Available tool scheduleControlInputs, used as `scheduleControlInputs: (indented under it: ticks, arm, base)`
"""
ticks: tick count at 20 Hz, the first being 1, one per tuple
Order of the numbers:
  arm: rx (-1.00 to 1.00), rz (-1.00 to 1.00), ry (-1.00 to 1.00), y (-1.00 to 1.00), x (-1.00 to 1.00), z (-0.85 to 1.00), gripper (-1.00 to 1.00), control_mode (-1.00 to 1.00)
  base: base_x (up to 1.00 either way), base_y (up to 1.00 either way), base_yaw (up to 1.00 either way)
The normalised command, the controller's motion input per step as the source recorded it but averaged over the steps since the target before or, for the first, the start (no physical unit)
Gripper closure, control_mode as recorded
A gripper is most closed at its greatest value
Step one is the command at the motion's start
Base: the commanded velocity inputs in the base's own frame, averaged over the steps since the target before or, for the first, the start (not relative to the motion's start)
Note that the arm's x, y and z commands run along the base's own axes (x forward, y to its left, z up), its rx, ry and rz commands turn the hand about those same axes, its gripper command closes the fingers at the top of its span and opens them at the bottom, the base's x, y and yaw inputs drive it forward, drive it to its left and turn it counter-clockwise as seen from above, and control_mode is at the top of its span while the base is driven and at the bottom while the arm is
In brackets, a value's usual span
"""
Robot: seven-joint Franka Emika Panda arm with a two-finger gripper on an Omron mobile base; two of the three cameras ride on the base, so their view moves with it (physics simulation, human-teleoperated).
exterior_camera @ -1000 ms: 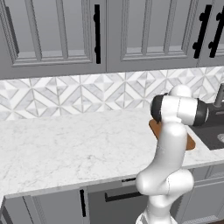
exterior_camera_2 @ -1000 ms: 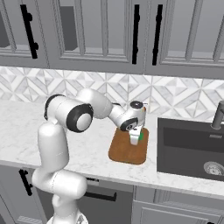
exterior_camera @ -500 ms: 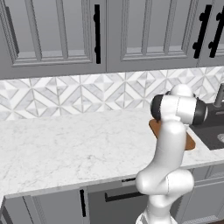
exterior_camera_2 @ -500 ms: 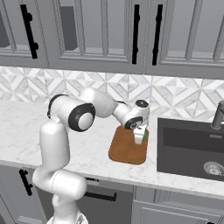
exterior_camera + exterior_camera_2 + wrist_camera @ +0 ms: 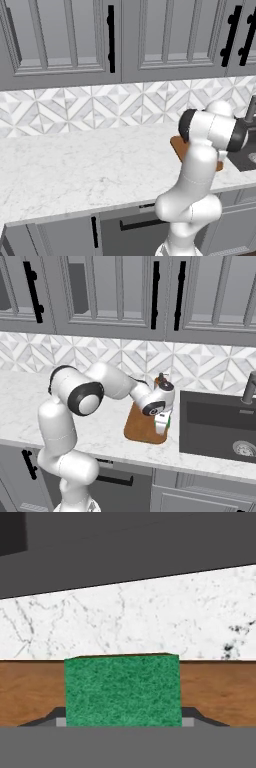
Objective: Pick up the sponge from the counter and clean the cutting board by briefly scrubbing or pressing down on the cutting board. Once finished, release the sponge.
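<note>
My gripper (image 5: 161, 425) is shut on the sponge (image 5: 167, 418), whose green face fills the space between the fingertips (image 5: 200, 716) in the hand view. It hangs low over the right edge of the orange-brown cutting board (image 5: 141, 427), close to or touching the wood. In the hand view the sponge (image 5: 122, 689) sits against the cutting board (image 5: 30, 687), with the white marble counter (image 5: 150, 622) beyond it. From the left base view a corner of the cutting board (image 5: 178, 146) shows behind the arm, which hides the hand.
A dark sink (image 5: 215, 426) with a faucet (image 5: 248, 388) lies just right of the board. A soap dispenser (image 5: 161, 379) stands behind the board by the tiled backsplash. The counter (image 5: 75, 165) stretches wide to the left.
The gripper, still holding the sponge, has shifted slightly right and come down toward the board's right edge.
</note>
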Motion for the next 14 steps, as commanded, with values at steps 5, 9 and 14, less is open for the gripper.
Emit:
scheduleControlInputs:
  ticks: [5,9,14]
  arm:
    - [0.00,0.00,0.09,0.00,-0.54,-0.23,1.00,-1.00]
    - [0.00,0.00,0.23,0.00,-0.44,-0.10,1.00,-1.00]
    - [0.00,0.00,0.21,0.00,-0.55,-0.05,1.00,-1.00]
  base:
    - [0.00,0.00,0.00]
    - [0.00,0.00,0.00]
    - [0.00,0.00,0.00]
